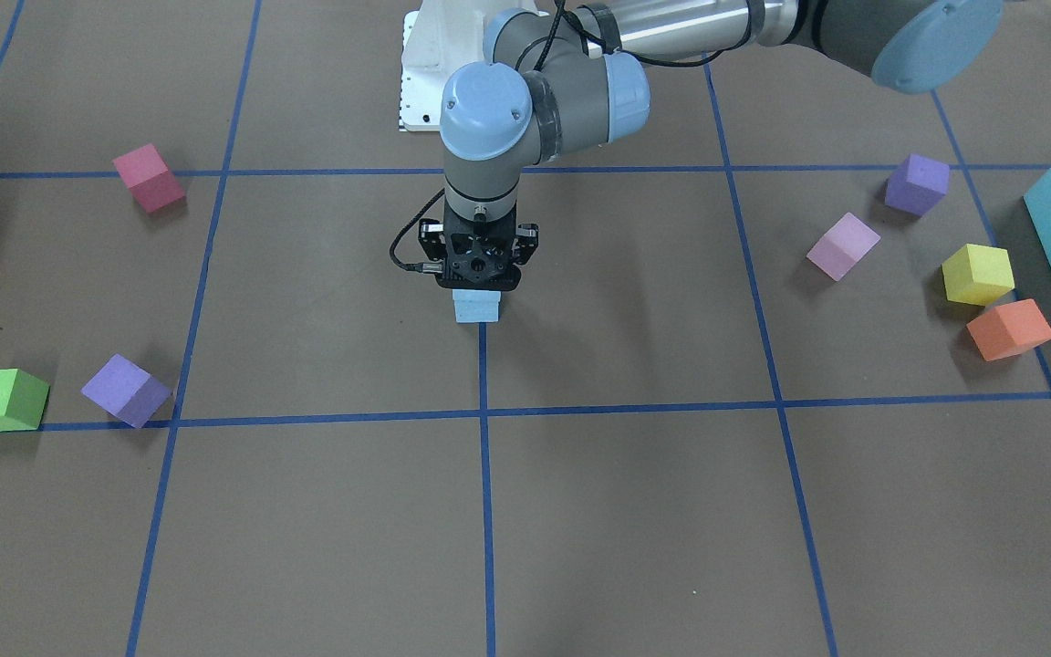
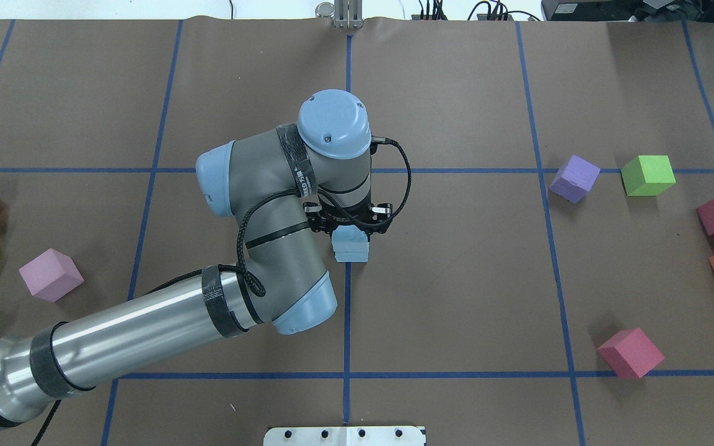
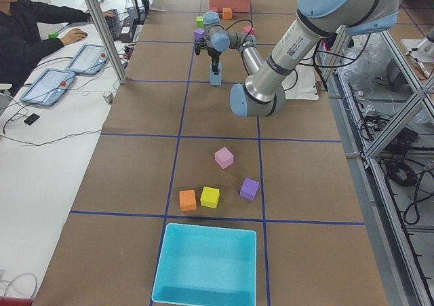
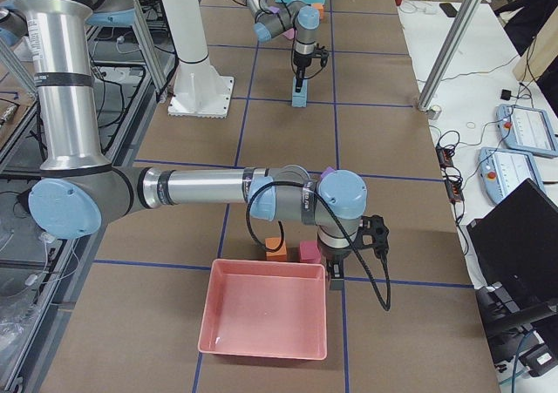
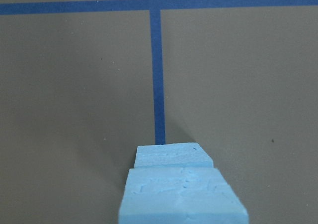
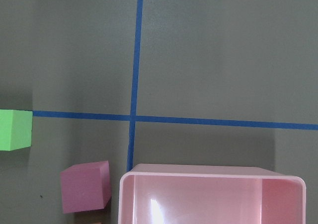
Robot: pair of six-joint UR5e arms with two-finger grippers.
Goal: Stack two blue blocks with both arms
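Overhead exterior: I find the upper blue block seated on the lower blue block at the centre of the table, directly beneath the left gripper. Grip or release: I cannot tell. The right gripper is well apart and empty, open or closed likewise unreadable.

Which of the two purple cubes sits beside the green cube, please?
The purple cube on the robot's right, next to the green cube; the other purple cube sits across the table by the lilac cube.
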